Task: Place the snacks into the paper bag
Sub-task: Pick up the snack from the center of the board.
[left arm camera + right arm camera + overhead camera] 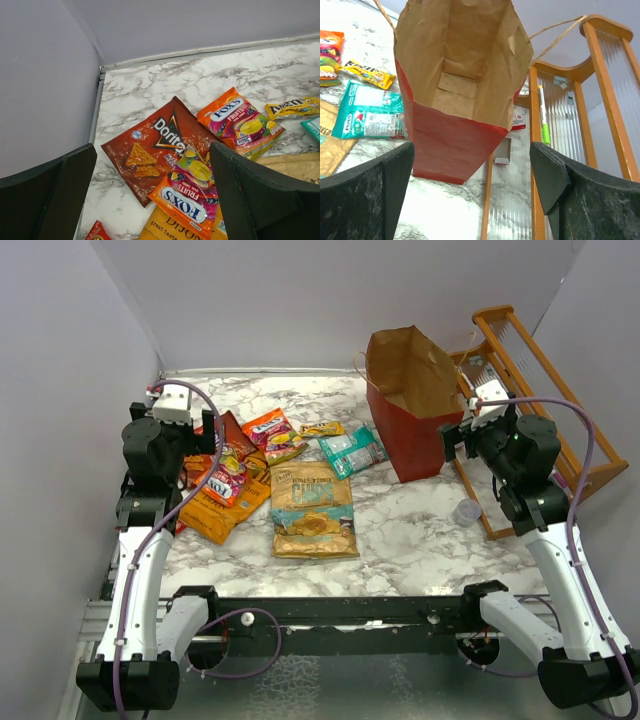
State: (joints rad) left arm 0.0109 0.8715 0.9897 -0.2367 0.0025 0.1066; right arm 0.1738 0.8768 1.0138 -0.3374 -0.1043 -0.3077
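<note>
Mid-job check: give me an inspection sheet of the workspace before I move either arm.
Surface: marble table, no spills seen.
Job's things: paper bag stands open, nothing inside; snacks all lie on the table left of it, among them the large chip bag, Doritos bag and teal pouch.
Clutter: wooden rack right of the bag; small plastic cup beside it.
Grippers: left gripper open above the Doritos bag; right gripper open, facing the bag; neither holds anything.
Cables: purple cables run along both arms.
Surroundings: plain walls on three sides.
</note>
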